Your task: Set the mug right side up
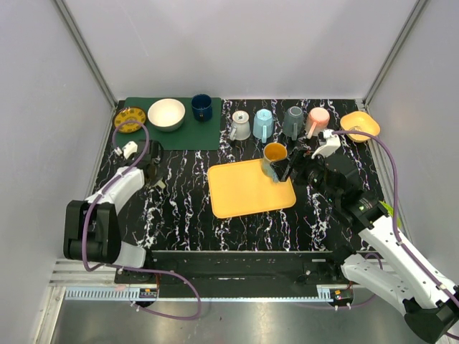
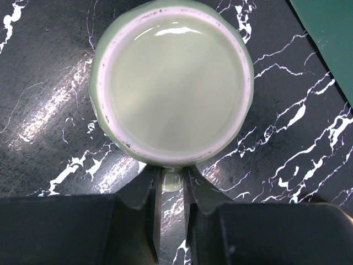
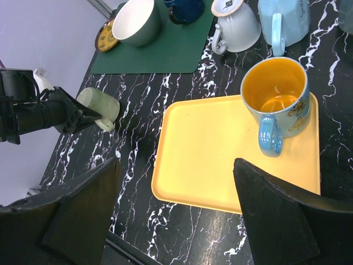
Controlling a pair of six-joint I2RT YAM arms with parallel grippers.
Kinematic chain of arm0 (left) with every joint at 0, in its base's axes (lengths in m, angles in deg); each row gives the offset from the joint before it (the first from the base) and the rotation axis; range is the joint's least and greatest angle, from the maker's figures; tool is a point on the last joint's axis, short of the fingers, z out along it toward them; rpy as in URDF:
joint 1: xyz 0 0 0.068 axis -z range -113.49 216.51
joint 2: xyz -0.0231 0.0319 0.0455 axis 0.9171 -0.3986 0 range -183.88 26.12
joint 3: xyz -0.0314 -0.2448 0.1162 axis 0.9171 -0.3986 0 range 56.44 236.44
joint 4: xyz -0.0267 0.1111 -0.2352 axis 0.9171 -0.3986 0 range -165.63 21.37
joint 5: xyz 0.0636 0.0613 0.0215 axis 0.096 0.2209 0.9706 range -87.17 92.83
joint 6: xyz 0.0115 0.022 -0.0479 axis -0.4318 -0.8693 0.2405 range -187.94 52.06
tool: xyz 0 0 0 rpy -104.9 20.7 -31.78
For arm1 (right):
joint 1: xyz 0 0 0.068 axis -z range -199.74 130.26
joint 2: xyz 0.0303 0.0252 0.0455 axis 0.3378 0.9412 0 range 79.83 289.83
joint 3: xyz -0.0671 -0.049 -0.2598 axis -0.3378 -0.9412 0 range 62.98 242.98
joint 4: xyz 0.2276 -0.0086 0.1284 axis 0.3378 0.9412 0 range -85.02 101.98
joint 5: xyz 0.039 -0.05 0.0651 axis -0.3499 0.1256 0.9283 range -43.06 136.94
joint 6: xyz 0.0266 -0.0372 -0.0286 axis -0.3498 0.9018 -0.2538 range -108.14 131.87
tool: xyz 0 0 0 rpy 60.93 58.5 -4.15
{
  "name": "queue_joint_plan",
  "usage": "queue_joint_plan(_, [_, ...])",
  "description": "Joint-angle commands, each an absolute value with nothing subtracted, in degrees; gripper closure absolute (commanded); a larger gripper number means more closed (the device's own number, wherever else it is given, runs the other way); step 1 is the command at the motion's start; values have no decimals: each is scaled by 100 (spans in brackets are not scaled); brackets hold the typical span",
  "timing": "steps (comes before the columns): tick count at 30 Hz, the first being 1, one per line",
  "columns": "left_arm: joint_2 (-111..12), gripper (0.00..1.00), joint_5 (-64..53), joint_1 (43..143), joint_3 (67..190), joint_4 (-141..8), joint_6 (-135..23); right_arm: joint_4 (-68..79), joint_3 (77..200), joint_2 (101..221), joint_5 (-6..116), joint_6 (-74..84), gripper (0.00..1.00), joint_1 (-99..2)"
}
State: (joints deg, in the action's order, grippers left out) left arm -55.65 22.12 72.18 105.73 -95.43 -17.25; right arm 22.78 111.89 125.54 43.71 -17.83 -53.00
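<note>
Pale green glazed ceramic fills the view above the left pincer, which is nearly shut and pinches the small handle of the pale green mug, with no gap showing on either side. Directly beyond its fingertips, the mug's round body sits on the black, white-veined worktop. It shows a flat glossy disc ringed in white, probably its base, so it looks upside down.

The mug seems stiff, smooth, breakable and fairly light. A grip on the thin handle may let it swivel or slip, so a firm hold close to the wall suits the turn, then a gentle set-down.

Well off to that pincer's right, the right pincer hangs wide open and empty over a yellow tray. A blue mug with an orange inside stands upright just ahead of it.
</note>
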Motion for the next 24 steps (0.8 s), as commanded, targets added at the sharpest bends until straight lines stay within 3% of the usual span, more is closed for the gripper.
queue_joint_plan(1, [-5010,100,1631,7152,10373,-9158,-2047,2001,11194,12518,4571,-1802,11,-5340])
queue_joint_plan(13, [-3411,100,-655,7178,9670,-8288,-2172,1922,11141,12641,5150,-1951,11,-5340])
queue_joint_plan(19, [-2372,100,-1930,7213,8747,-6242,-1057,879,10896,12808,6476,-2521,11,-5340])
queue_joint_plan(24, [-2011,100,-2343,7459,8588,-4764,-63,-221,10834,13089,7584,-3453,11,-5340])
